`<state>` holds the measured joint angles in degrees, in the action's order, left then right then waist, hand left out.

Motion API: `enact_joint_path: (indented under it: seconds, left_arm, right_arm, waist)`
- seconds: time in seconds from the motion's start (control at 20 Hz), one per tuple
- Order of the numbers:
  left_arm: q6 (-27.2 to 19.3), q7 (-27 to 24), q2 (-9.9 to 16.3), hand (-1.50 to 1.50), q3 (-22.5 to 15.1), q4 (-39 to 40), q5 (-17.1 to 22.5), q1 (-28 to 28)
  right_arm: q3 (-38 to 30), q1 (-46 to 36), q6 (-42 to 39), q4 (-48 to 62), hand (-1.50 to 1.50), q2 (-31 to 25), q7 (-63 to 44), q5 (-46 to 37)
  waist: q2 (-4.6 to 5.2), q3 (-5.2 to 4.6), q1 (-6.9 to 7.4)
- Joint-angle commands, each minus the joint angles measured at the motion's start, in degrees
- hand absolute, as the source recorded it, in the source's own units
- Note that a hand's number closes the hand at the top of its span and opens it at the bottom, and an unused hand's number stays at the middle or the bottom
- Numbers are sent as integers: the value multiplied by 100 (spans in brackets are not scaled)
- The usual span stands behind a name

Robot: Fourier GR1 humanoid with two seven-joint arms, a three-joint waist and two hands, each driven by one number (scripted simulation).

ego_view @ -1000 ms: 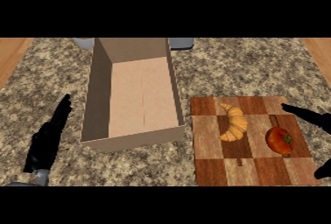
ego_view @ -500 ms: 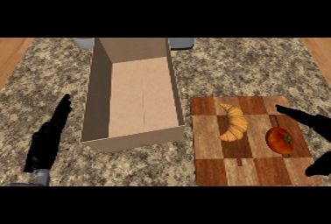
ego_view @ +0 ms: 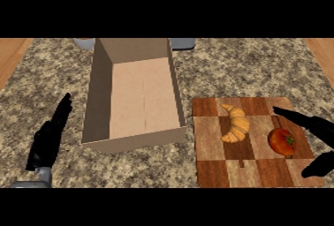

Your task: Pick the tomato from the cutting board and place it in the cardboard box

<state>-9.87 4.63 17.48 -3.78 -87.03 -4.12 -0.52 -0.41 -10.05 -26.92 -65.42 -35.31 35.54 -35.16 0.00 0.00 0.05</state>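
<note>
Speckled stone covers the bench [ego_view: 261,66], with wood showing at both side edges. At 8 o'clock the left hand [ego_view: 49,137] rests, fingers straight and together. Next comes the cardboard box [ego_view: 134,95], open on top; two grey objects behind it are mostly hidden. On the cutting board [ego_view: 251,167] lie a croissant [ego_view: 235,123] and the tomato [ego_view: 282,141]. At 3 o'clock the right hand [ego_view: 313,126], cut off by the frame, spreads its fingers around the tomato without visibly touching it.
</note>
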Motion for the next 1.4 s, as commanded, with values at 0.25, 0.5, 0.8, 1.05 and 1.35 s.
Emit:
enact_joint_path:
  seconds: [0.25,0.5,0.8,1.05,1.35]
  left_arm:
    - [278,24,-185,0,241,-3,-200,-21]
    - [325,202,-269,0,387,141,-319,-378]
    - [197,342,-574,0,42,-356,-597,81]
    - [599,83,-291,0,504,-94,-266,-3]
    - [362,78,-316,0,574,-85,-401,250]
  right_arm:
    - [99,-265,99,396,-150,268,213,-571]
    - [65,-114,38,514,-150,351,388,-631]
    - [-182,-280,1021,589,150,565,417,-769]
    - [-508,-697,1335,901,150,558,604,-728]
    - [-596,217,2300,-117,150,1456,-2479,-1445]
  waist:
    - [5,0,15]
    - [3,0,-3]
    - [1,3,6]
    - [9,2,32]
    - [-98,-64,-296]
